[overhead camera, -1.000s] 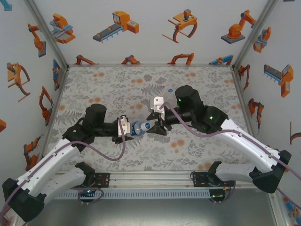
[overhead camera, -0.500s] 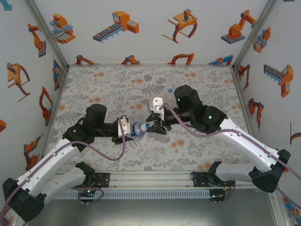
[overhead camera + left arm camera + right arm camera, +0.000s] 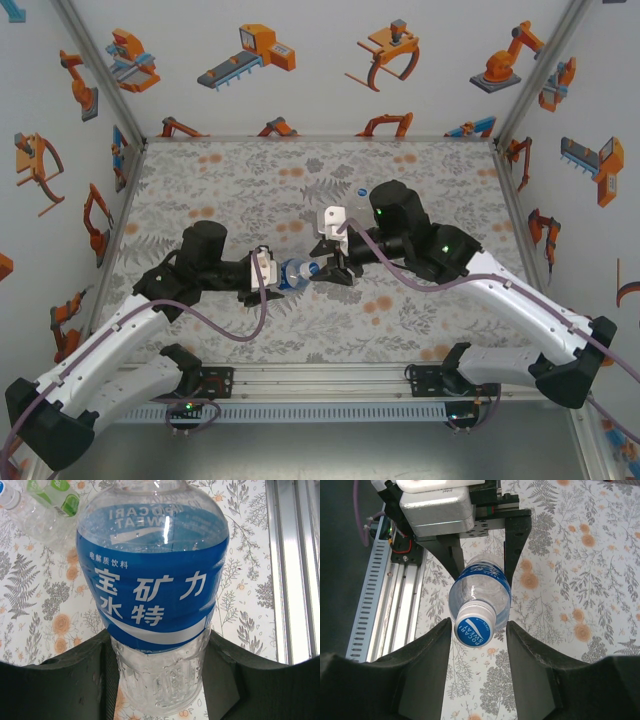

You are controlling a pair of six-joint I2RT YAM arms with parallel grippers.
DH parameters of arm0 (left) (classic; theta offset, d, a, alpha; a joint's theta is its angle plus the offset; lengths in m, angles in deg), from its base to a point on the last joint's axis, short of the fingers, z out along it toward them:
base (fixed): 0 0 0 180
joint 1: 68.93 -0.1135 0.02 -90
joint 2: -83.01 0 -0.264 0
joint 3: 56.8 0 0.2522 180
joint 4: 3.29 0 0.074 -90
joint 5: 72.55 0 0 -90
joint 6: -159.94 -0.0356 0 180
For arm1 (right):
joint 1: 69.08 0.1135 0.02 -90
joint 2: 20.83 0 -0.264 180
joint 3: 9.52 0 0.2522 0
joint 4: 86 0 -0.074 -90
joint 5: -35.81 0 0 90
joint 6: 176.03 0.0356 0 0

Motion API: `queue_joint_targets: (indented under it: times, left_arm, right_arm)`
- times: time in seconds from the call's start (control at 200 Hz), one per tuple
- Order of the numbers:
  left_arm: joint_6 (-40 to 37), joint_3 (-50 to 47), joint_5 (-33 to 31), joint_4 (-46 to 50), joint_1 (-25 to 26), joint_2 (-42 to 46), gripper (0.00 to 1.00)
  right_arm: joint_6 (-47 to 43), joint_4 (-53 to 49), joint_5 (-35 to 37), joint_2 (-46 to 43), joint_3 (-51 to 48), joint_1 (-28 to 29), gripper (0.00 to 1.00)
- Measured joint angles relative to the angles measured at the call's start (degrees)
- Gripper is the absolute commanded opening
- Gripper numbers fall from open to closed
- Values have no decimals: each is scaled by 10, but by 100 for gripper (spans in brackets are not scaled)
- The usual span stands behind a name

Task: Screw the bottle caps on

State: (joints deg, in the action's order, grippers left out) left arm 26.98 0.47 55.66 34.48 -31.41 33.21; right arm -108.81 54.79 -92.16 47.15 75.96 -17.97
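Looking over the table (image 3: 200,180), I see a flat, matt cloth printed with grey fern leaves and orange blossoms. Around it stand white walls (image 3: 320,60) carrying orange cartoon robot arms, and a slotted aluminium rail (image 3: 320,378) runs along the near edge.

At the middle of the table my left fingers (image 3: 95,655), black and matt, are clamped on the ribbed lower body of the see-through plastic bottle with the glossy blue label (image 3: 155,595). It is held level with its neck toward the right. Its round white screw cap with white lettering on a blue top (image 3: 474,630) sits on the neck.

My right fingers (image 3: 437,650) stand apart on either side of that cap. One is just beside it and a strip of cloth shows at the other, so they grip nothing. A white boxy camera module (image 3: 333,218) with a mauve cable rides on my right wrist.

Past the blue label, a clear crinkled bottle with a green label (image 3: 55,492) lies on the cloth. Another clear bottle (image 3: 7,497) is just beside it, too cut off to tell more. A small round blue-topped cap (image 3: 361,190) sits on a clear bottle's neck just beyond my right arm.
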Motion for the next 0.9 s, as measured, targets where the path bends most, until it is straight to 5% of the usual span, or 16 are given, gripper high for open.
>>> queue_joint_targets:
  times: [0.18,0.416,0.731,0.896]
  left_arm:
    - [0,0,-1,0,0,0,0]
    - [0,0,-13,2,0,0,0]
    - [14,0,-81,8,-1,0,0]
    - [21,0,-106,10,-4,0,0]
  right_arm:
    - [0,0,0,5,-5,0,38]
    - [60,28,24,0,-22,1,5]
    - [565,86,192,2,-65,5,0]
    - [786,83,249,9,-75,5,9]
